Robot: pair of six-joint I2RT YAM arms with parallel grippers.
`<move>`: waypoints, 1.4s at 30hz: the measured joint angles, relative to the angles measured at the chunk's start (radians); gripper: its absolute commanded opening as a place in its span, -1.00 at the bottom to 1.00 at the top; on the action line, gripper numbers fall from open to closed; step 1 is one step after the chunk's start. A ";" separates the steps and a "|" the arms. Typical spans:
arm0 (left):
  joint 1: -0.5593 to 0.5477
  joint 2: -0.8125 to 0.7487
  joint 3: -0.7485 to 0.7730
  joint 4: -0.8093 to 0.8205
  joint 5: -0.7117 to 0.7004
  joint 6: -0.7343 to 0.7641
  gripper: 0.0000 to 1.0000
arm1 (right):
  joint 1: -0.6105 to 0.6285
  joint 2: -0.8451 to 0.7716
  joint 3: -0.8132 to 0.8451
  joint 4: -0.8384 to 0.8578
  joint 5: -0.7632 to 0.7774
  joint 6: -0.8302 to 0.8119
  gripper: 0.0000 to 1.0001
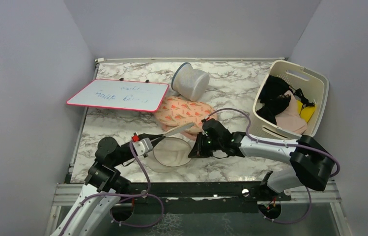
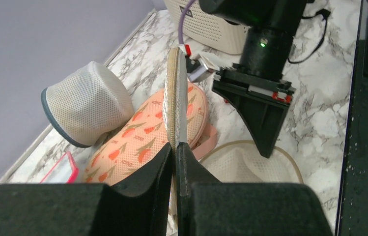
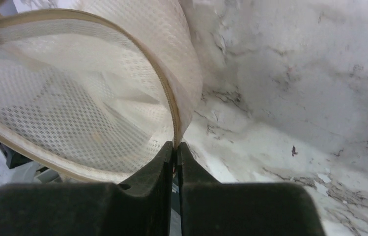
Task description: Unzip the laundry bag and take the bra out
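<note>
Spreading the laundry bag (image 1: 172, 153) open is what both my grippers are about. It lies on the marble table (image 1: 236, 83) just ahead of my bases, between the two arms, and as far as I can judge its zip is undone round most of the rim. My left gripper (image 1: 161, 138) is clenched on the top flap (image 2: 176, 93), tipping it up on edge so the mouth gapes. My right gripper (image 3: 176, 147) is pinched tight on the tan-bound rim of the lower half, pinning it so the bag cannot ride up with the flap.

My right wrist camera looks through that mouth at pale mesh and a pale fold; no bra shows there. Black fabric (image 1: 274, 96) with thin straps lies in the cream basket (image 1: 314, 81) at the far right. It may be the bra, though I cannot be sure.

Just behind the flap lies a pink printed pouch (image 1: 182, 110). Farther back are a blue-rimmed mesh cylinder (image 1: 190, 81) and a whiteboard (image 1: 118, 95).
</note>
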 measured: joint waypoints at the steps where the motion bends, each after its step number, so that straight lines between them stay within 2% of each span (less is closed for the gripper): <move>1: -0.002 -0.007 -0.003 -0.013 0.008 0.027 -1.00 | -0.001 0.000 0.013 -0.013 0.012 -0.012 -0.98; 6: -0.022 -0.024 -0.008 -0.084 0.042 0.146 -1.00 | -0.044 0.000 0.132 -0.092 0.072 -0.097 -0.97; 10: -0.045 -0.004 -0.009 -0.122 0.068 0.200 -1.00 | -0.107 0.000 0.164 -0.105 0.065 -0.172 -0.77; 15: -0.069 0.012 -0.012 -0.152 0.078 0.235 -1.00 | -0.129 0.000 0.225 -0.226 0.064 -0.292 -0.44; 18: -0.078 0.014 -0.019 -0.158 0.084 0.242 -1.00 | -0.129 -0.021 0.273 -0.311 0.096 -0.359 -0.01; 21: -0.088 0.027 -0.022 -0.160 0.086 0.245 -1.00 | -0.129 -0.101 0.282 -0.395 0.151 -0.412 0.30; 25: -0.101 0.042 -0.023 -0.164 0.088 0.245 -0.92 | -0.128 -0.242 0.282 -0.473 0.223 -0.462 0.50; 27: -0.112 0.044 -0.026 -0.161 0.091 0.243 -0.76 | -0.129 -0.303 0.282 -0.488 0.251 -0.481 0.53; 29: -0.122 0.043 -0.032 -0.154 0.095 0.238 -0.48 | -0.129 -0.343 0.280 -0.490 0.269 -0.499 0.53; 33: -0.129 0.043 -0.034 -0.147 0.105 0.223 -0.12 | -0.128 -0.345 0.280 -0.486 0.271 -0.533 0.52; 38: -0.130 0.013 -0.035 -0.127 0.109 0.194 0.66 | -0.129 -0.261 0.286 -0.482 0.238 -0.554 0.53; 42: -0.130 -0.048 -0.036 -0.095 0.104 0.149 0.94 | -0.128 -0.222 0.282 -0.453 0.152 -0.557 0.63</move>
